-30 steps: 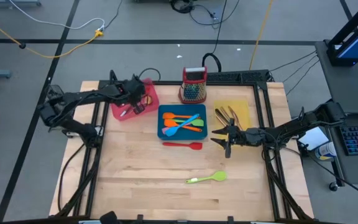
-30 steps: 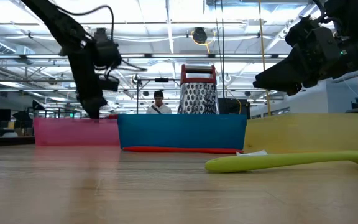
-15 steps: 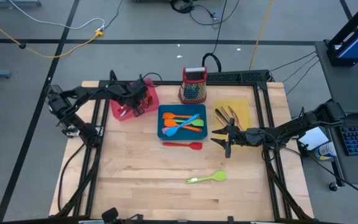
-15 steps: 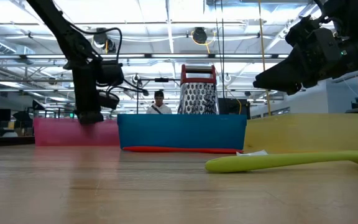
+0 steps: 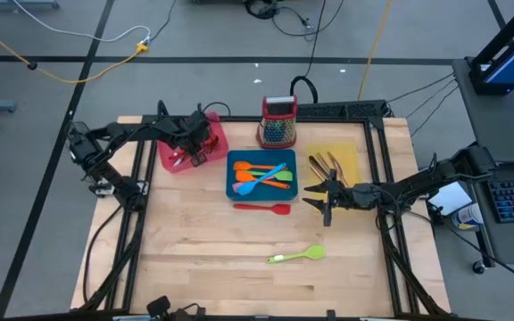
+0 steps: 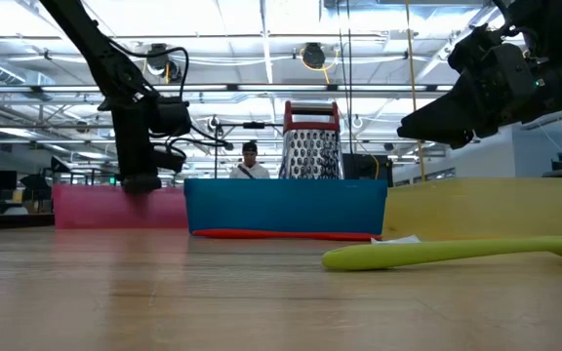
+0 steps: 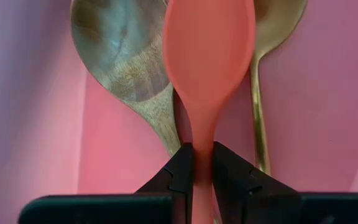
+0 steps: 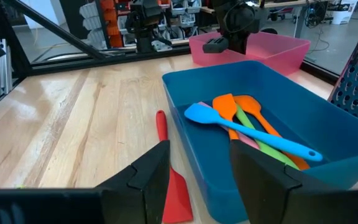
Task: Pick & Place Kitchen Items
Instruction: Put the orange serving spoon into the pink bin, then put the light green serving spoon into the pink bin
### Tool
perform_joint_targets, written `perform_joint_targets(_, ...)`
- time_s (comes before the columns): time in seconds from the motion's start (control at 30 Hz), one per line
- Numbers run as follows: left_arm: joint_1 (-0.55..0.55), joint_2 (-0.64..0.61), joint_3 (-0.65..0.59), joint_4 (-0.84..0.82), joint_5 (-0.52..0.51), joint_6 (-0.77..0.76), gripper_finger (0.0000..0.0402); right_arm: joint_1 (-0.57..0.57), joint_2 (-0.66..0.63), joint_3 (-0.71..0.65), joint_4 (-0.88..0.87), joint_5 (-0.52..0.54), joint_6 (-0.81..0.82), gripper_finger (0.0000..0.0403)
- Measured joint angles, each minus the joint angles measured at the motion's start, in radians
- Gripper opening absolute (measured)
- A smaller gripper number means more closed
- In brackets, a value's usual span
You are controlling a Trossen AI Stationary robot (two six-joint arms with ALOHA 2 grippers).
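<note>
Partly hidden, left hand [image 7: 202, 168] pinching pink spoon [image 7: 208, 56] — handle cut off.

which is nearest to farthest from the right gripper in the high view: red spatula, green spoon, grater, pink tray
From the right gripper, which waits beside the yellow tray:
1. Red spatula, just toward the table's middle.
2. Green spoon, on the table's near part.
3. Grater, at the back edge.
4. Pink tray, far across, under the left arm.

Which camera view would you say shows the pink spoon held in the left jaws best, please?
The left wrist view: the pink spoon fills it, its handle pinched in the left gripper over the pink tray. The high view shows that gripper above the tray, the low view its arm, and the right wrist view it far off; of these, just the high view shows a little of the spoon.
</note>
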Motion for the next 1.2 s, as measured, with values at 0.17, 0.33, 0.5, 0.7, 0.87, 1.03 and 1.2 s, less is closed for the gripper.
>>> perform_joint_targets(0.17,0.000,0.000,-0.001,0.003,0.005,-0.006,0.0071,0.000,0.000,0.000,0.000,0.000,0.000,0.0160)
perform_joint_targets(0.33,0.000,0.001,-0.003,0.008,0.004,-0.018,0.0103,0.000,0.000,0.000,0.000,0.000,0.000,0.0160)
perform_joint_targets(0.5,-0.001,0.001,-0.003,0.010,0.003,-0.020,0.0117,0.000,0.000,0.000,0.003,-0.025,0.000,0.0160)
perform_joint_targets(0.7,-0.021,-0.034,-0.005,0.018,-0.017,-0.037,0.0117,0.010,0.000,0.000,0.098,-0.157,0.001,0.0160)
perform_joint_targets(0.87,-0.037,-0.105,-0.005,0.017,-0.018,-0.054,0.0118,0.058,0.010,0.000,0.181,-0.160,-0.030,0.0160)
perform_joint_targets(1.03,-0.050,-0.185,-0.005,0.016,-0.026,-0.089,0.0118,0.113,0.090,0.033,0.212,-0.158,-0.020,0.0160)
perform_joint_targets(1.2,-0.085,-0.272,-0.004,0.017,0.011,-0.134,0.0118,0.157,0.235,0.134,0.214,-0.160,-0.045,0.0160)
